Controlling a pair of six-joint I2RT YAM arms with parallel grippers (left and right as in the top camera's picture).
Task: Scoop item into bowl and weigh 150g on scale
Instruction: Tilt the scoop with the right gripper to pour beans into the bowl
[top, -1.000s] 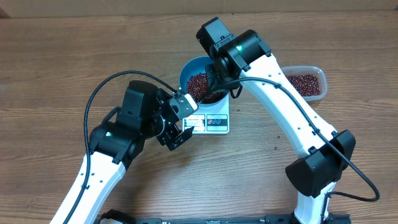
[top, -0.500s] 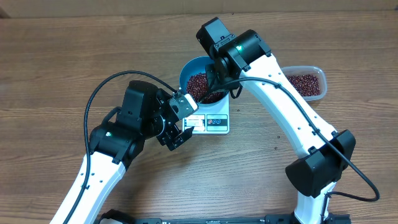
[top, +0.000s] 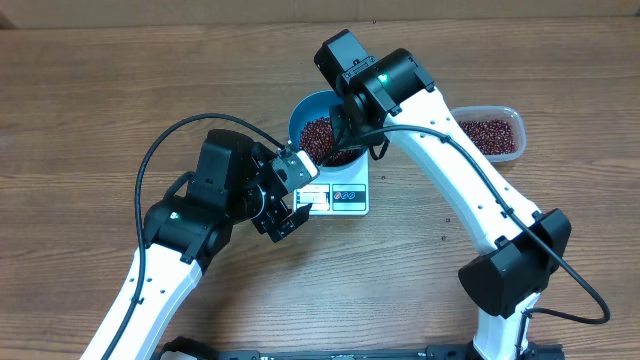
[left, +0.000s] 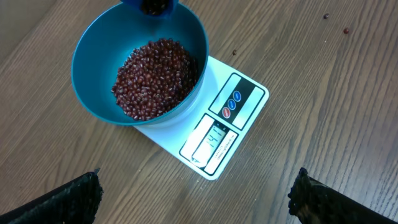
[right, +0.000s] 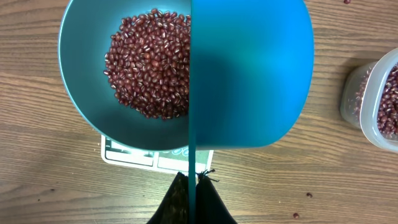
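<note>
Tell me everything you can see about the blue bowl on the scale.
The round deep blue plastic bowl sits upright on the flat white digital scale, covering its far part and leaving the display and buttons in view. Its walls look smooth and slightly glossy, with a plain rim and no handle. A heap of small dark red-brown beans lies in its bottom, well below the rim. A small blue scoop hangs over its right side; whether they touch cannot be told.
</note>
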